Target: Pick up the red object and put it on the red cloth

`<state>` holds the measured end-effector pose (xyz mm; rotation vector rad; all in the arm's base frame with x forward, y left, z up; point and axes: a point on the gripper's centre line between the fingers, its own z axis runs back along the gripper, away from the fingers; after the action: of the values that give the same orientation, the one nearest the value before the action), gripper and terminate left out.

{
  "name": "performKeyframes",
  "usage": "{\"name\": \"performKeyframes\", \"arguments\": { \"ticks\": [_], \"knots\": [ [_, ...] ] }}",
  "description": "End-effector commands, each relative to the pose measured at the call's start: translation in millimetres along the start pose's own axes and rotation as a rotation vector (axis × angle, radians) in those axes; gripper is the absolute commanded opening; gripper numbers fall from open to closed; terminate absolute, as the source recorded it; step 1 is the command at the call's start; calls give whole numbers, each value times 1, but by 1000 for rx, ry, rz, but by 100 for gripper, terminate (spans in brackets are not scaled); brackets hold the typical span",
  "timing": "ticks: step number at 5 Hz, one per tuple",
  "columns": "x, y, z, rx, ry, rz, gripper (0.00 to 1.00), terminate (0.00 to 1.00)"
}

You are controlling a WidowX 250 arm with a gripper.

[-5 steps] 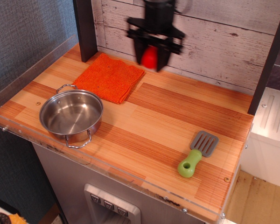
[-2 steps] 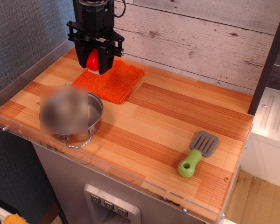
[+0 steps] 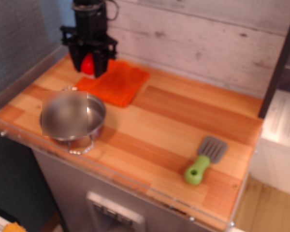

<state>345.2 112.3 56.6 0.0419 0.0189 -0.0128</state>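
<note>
Red object [image 3: 88,64] clamped between gripper [image 3: 89,70] fingers | jaws narrow, closed on it | over left edge of red cloth [image 3: 117,83] | contact with cloth unclear, frame blurred

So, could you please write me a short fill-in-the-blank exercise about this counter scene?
1. The gripper holds the red object between its ____.
2. The red cloth lies directly behind the steel ____.
3. The spatula has a ____ handle.
4. The spatula lies on the wooden counter, far to the ____ of the pot in the picture.

Missing words: fingers; pot; green; right
</note>
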Motion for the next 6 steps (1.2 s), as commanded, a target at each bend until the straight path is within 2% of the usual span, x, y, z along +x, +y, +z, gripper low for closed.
{"name": "performKeyframes", "arguments": {
  "ticks": [1, 2, 3, 5, 6],
  "knots": [
    [25, -4, 13, 2, -77, -46, 0, 0],
    [30, -10, 15, 5, -81, -70, 0, 0],
    [30, -14, 17, 7, -66, -82, 100, 0],
    [26, -18, 30, -18, -71, -95, 100, 0],
    [16, -34, 55, -26, -108, -112, 100, 0]
  ]
}}
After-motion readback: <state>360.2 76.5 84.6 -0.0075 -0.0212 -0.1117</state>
